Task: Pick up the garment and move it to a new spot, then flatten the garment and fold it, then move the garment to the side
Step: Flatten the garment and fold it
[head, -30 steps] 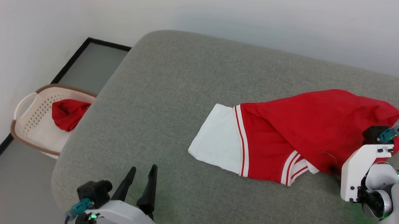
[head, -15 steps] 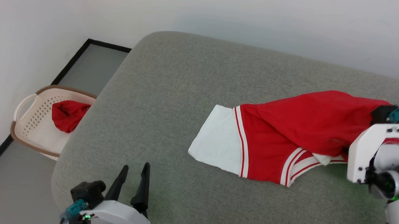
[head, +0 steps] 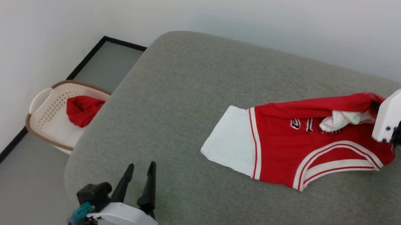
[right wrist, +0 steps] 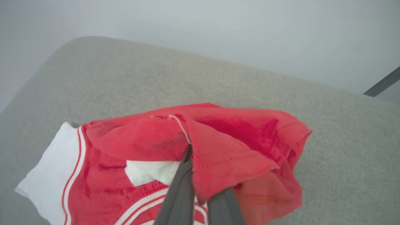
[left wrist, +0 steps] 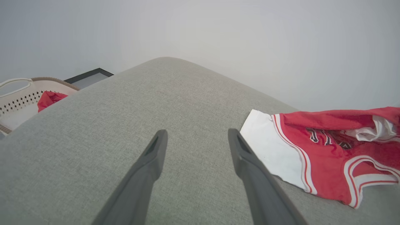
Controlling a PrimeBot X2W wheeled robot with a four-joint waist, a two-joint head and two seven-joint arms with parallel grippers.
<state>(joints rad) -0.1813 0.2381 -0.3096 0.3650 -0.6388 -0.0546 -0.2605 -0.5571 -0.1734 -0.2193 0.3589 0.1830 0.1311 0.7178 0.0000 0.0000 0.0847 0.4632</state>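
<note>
Working on a grey bed (head: 186,92), floor off its left side. Seeing the garment (head: 283,156) on the bed's right part, toward the near edge, well apart from the basket (head: 51,114) on the floor and the red cloth (head: 82,111) inside it. Pinching a red fold at the garment's right end with the right fingers (right wrist: 181,193), pressed together through the fabric, top layer lifted and peeled back, lettering and a crumpled white bit exposed underneath. Holding the left fingers (left wrist: 145,175) spread and empty over bare bed near the front-left corner, well clear of the garment. Judging this as the flattening step: grip made, folded top layer being peeled back to open the garment out, most of the garment flat on the bed. To do it well: raise high enough to get the top layer off the one beneath before opening it out, else expect drag and more bunching. Move slow, no jerks; small pinch, likely to slip. Consider bringing the left fingers to the sleeve end to hold it flat. Set the layer down opened out. Orientation: long axis left-right across the head view, dipping slightly toward the near right. White sleeve pointing left, red body and lifted end to the right, curved striped trim toward the near edge, printed side up.
</note>
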